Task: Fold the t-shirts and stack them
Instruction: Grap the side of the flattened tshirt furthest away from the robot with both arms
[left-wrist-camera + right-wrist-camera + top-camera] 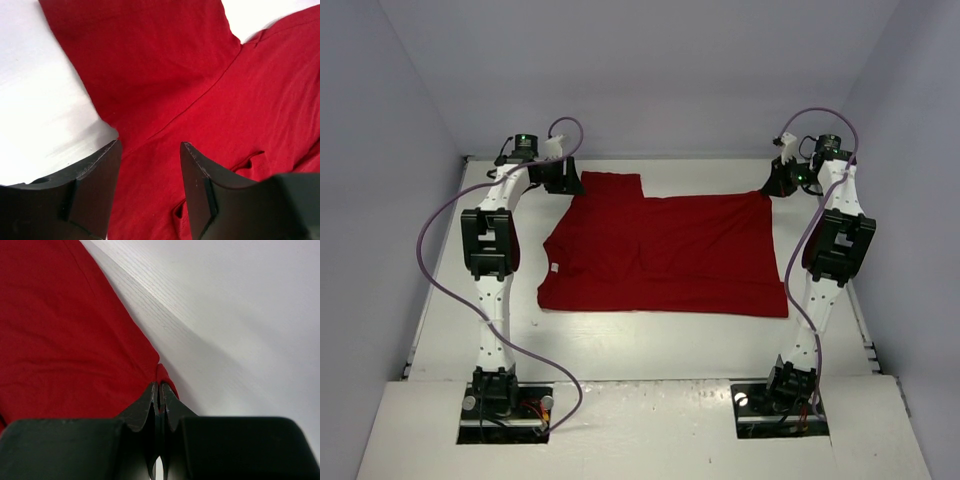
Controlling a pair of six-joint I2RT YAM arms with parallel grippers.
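Step, likely: taking hold for a fold, t-shirt (665, 255) flat on table (650, 345) | right end effector (158, 386) pinches its upper-right corner | left end effector (151, 145) parted over cloth at upper left, empty | next, likely: left closes there.

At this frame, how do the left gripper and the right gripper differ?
The left gripper is open, holding nothing; the right gripper is shut, pinching the t-shirt's edge. The left gripper hangs over the sleeve seam; the right gripper sits at the far right corner. Both are at the shirt's far edge.
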